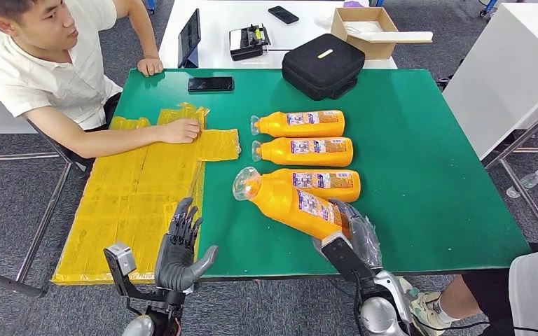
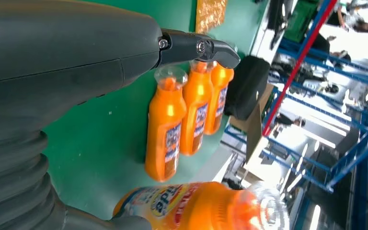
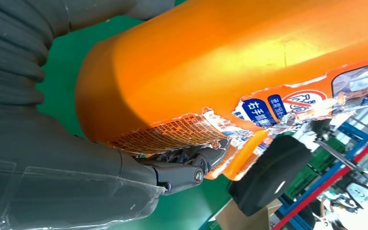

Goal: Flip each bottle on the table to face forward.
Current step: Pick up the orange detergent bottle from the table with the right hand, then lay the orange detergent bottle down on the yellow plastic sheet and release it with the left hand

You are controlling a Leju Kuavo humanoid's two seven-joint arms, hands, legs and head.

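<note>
Gripped at its base by the right hand, the nearest bottle should be rolled label-up gently, while the left hand hangs open-fingered, holding nothing.

The left hand hangs above the table's near edge, holding nothing, dark fingers stretched forward and apart, thumb jutting out to the side. The right arm reaches in from below, and the right hand is wrapped around the base end of a bottle, fingers over one side and thumb pressed beneath it.
</note>
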